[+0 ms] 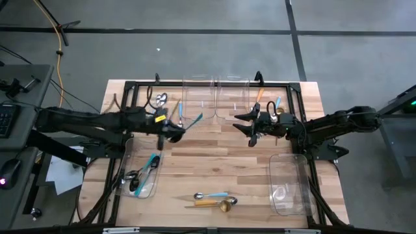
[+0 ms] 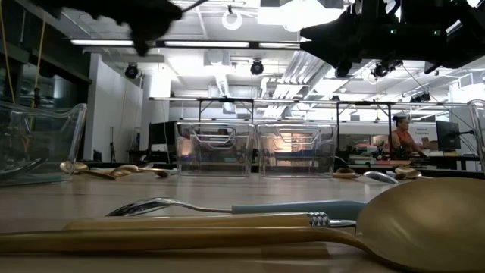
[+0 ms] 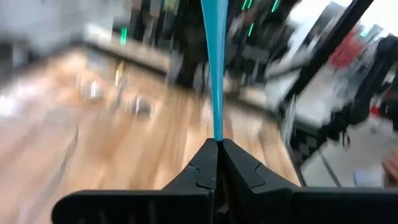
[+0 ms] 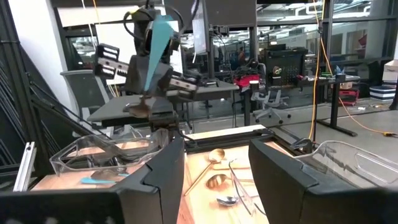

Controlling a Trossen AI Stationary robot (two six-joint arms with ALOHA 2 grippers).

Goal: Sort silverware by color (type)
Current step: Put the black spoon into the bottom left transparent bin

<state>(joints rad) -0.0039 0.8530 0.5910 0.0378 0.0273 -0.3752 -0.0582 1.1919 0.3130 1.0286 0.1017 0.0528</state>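
Blue-handled utensil [image 1: 193,120] in left gripper's [image 1: 177,128] clamped jaws, pointing toward open-jawed right gripper [image 1: 249,127].

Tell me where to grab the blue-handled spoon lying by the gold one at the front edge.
Probably mid-handle, from straight above, closing across its width: the blue-handled spoon lies flat, handle running left-right. The gold spoon lies close on its front side, so keep that finger tight in.
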